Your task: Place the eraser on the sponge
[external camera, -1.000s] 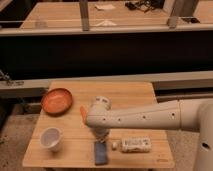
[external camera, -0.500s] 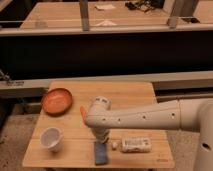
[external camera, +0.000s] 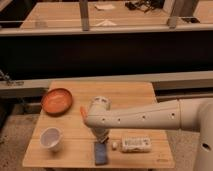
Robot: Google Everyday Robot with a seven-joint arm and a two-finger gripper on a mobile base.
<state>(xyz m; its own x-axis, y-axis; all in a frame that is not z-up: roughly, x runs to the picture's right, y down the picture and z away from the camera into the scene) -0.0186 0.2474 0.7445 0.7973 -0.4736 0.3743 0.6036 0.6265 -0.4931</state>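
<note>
I have the gripper (external camera: pixel 102 138) low over the near edge of the wooden table (external camera: pixel 131 95). It hangs under the white, perforated arm (external camera: pixel 142 117), which reaches in from the right. The arm's rounded wrist housing covers most of the gripper, so I cannot tell whether it is clenched, released or holding anything.

Directly below it, on the side nearest me, lies the sponge (external camera: pixel 101 155), a dark blue, flat, oblong pad with its far end at the gripper. Just to the right of the gripper is a small white lump (external camera: pixel 115 145), too small to identify. Beyond that is what I take for the eraser (external camera: pixel 136 144), a white rectangular block with a faint printed face, lying flat on the table and apart from the sponge.

To the left of the gripper stands a white cup (external camera: pixel 51 138), round, upright and open. Farther left and back sits a shallow orange bowl (external camera: pixel 56 101) with a smooth glazed look. Neither one stands between the gripper and the eraser.
</note>
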